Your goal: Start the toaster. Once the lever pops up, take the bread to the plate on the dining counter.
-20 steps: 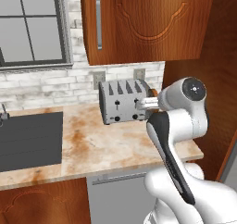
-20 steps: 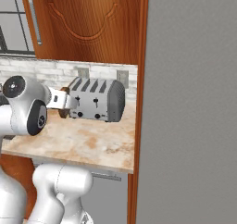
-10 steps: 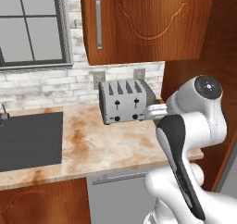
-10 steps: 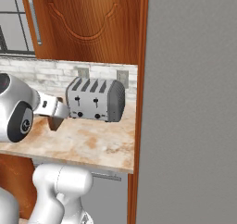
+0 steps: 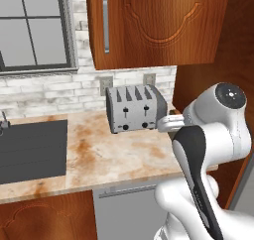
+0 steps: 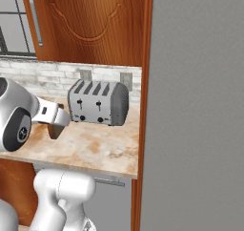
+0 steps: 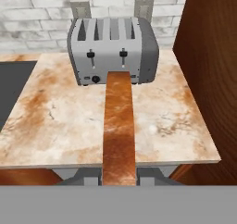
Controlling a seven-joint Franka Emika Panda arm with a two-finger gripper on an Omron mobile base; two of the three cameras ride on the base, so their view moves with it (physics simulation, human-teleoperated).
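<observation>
Jaws are clamped together on the bread (image 7: 118, 126). In the hand view it runs edge-on as a brown crusted strip from the bottom up toward the front of the toaster (image 7: 113, 49). In the right base view it hangs as a small brown piece (image 6: 55, 130) under the hand, above the counter (image 6: 95, 149).

Over the last second the hand has drawn back from the toaster. It was close against the front corner then, and now stands apart from it with bare marble between. The background has not shifted, so the base has stayed put and only the arm moved.

Both black levers (image 7: 91, 55) sit high in their tracks and the slots look empty, so toasting and lifting the slice out appear done. What remains, judging from this, is the carry to the plate on the dining counter, which probably means swinging away from this counter and driving the base.
</observation>
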